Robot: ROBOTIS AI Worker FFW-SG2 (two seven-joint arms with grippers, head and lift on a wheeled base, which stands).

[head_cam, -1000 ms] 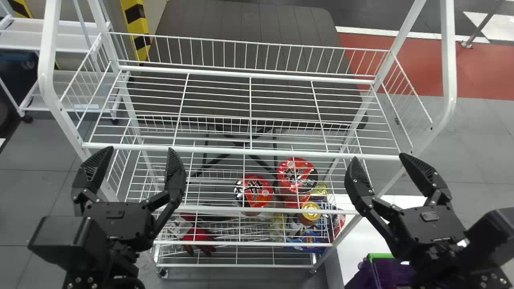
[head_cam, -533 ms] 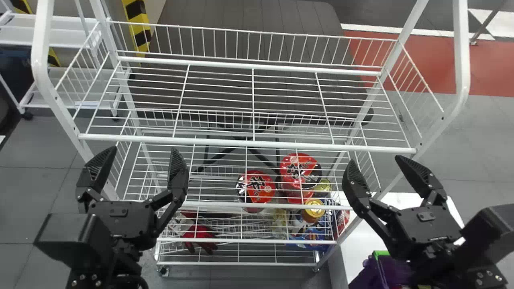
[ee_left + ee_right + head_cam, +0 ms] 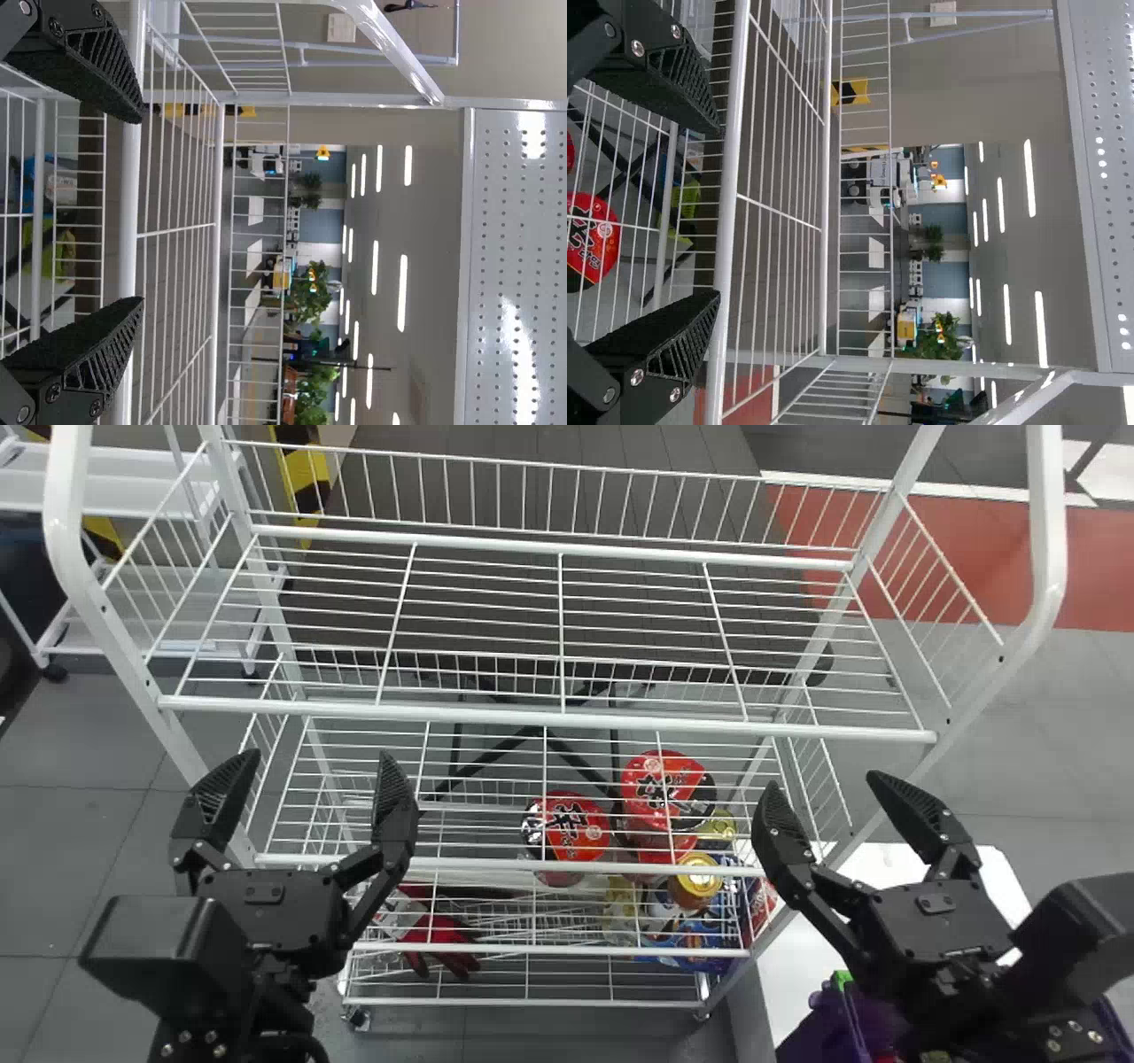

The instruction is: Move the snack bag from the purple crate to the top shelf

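Note:
In the head view my left gripper (image 3: pixel 310 779) stands open before the white rack's left front, its fingers wide apart. My right gripper (image 3: pixel 824 788) is open too, before the rack's right front corner. The purple crate (image 3: pixel 824 1023) sits at the bottom right, partly covered by my right arm; what it holds is mostly hidden. The top shelf (image 3: pixel 558 713) is a bare wire basket beyond both grippers. In the left wrist view my left gripper (image 3: pixel 142 208) has nothing between its fingers, and in the right wrist view my right gripper (image 3: pixel 719 212) likewise faces the shelf wires (image 3: pixel 731 177).
Red-lidded cups (image 3: pixel 576 831), cans (image 3: pixel 695 881) and blue packs (image 3: pixel 700 948) rest on the lower shelves, with red gloves (image 3: pixel 438 943) at the left. A white surface (image 3: pixel 784 974) lies under the crate. White posts (image 3: pixel 974 691) flank the top shelf.
The rack's top shelf appears larger and its front edge lower relative to neither arm but higher in the head view. Both grippers have shifted only slightly and stay open.

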